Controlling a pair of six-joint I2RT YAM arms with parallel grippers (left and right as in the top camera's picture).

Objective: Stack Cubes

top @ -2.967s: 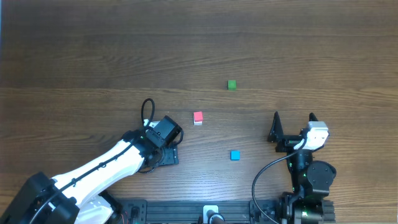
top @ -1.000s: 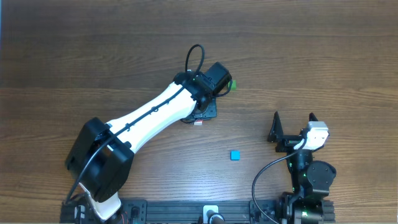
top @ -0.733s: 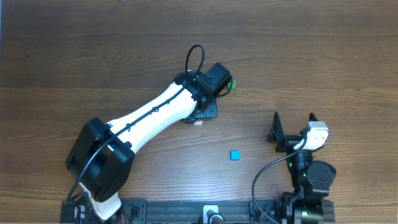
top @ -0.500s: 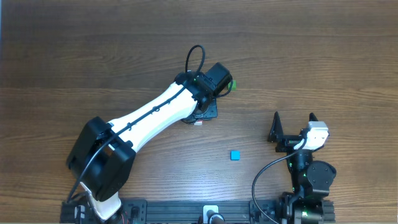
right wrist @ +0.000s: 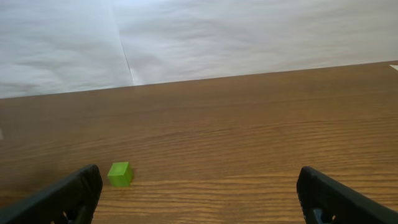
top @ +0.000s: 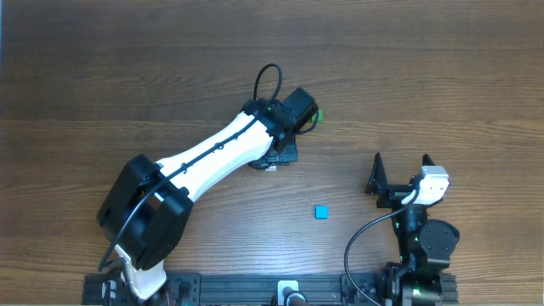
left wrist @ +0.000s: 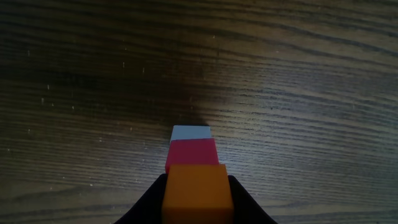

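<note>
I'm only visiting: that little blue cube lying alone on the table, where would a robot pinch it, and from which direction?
Probably from straight above, closing the fingers on two opposite side faces of the blue cube. It sits flat on the table with bare wood all round, so its sides are free, and flat parallel faces suit two fingers.

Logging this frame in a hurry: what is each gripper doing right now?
Left gripper: closed on the orange cube.
Right gripper: open, empty.
</note>
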